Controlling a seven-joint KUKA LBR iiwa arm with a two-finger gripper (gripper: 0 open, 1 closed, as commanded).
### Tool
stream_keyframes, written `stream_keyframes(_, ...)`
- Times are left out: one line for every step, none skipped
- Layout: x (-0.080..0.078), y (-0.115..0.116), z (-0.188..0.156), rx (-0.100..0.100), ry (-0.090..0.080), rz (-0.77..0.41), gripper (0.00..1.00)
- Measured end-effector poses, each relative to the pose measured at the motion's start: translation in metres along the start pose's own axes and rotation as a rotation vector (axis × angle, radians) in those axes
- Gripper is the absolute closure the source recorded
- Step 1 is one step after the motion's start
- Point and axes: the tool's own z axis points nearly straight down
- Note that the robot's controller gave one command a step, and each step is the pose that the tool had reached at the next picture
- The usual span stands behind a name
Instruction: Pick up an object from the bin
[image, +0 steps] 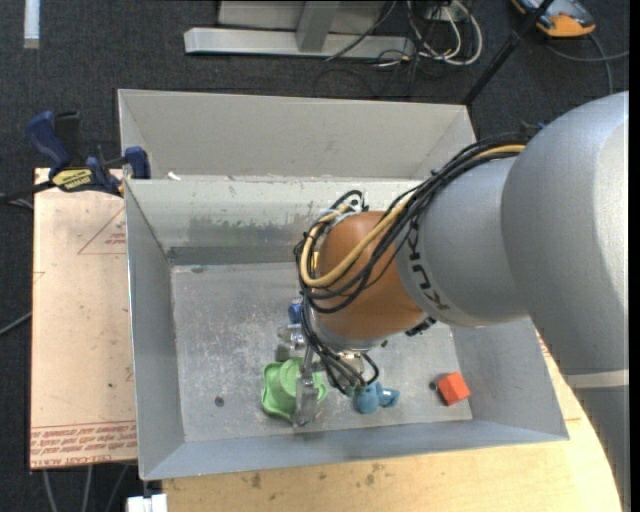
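**Position of the arm.** The arm enters from the right and points the gripper (306, 400) straight down at the near part of the bin (200, 330). The vertical approach probably keeps the orange wrist cover (360, 280) and its looped cables (330, 250) clear of the bin's sloped walls.

**Object under the gripper.** The gripper tip is at floor level, against the right edge of a soft-looking, rounded green object (277, 390) near the front wall. Whether the gripper is spread or closed cannot be told, as the metal tip overlaps the green object. No grasp is confirmed.

**Other objects.**
- A small blue object (377, 400) lies just beside the gripper, to its right.
- An orange block (452, 388) lies farther right, well apart from the gripper.

**Assessment.** The green object is judged to be the likely pick. It lies close to the front wall, which leaves little room on that side. An off-centre grip may push the object away instead of securing it.
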Motion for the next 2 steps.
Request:
stream_keyframes(0.007,-0.057,0.006,-0.001,-0.007,0.007,1.00)
stream_keyframes(0.029,-0.025,-0.129,0.000,-0.009,-0.013,1.00)
